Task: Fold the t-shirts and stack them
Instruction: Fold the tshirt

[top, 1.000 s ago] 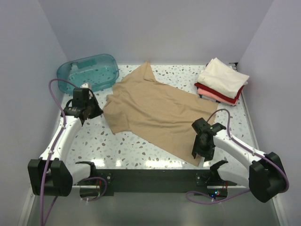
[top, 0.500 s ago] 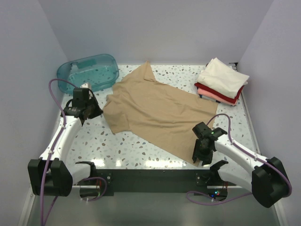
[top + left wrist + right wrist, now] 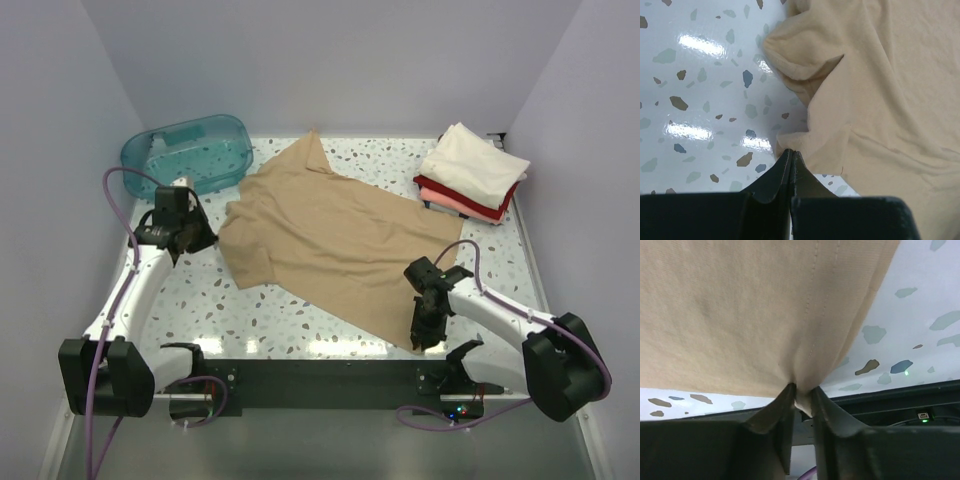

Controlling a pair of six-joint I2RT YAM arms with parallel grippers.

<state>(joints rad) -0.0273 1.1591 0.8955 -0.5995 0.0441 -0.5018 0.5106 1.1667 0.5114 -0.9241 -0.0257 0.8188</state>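
We are recording a white speckled terrazzo table (image 3: pixel 280 320) carrying everything; a large tan cotton t-shirt (image 3: pixel 330 235) is lying spread open across its middle; a translucent teal oval plastic tub (image 3: pixel 140 155) is sitting at the far left corner; a stack of folded shirts (image 3: pixel 470 165), cream-white on top with red and pink edges beneath, is resting at the far right. The right gripper (image 3: pixel 801 392) is clenching the tan shirt's near hem corner; the left gripper (image 3: pixel 791 152) is clenched, tips touching the left sleeve edge; we cannot tell whether cloth is caught.
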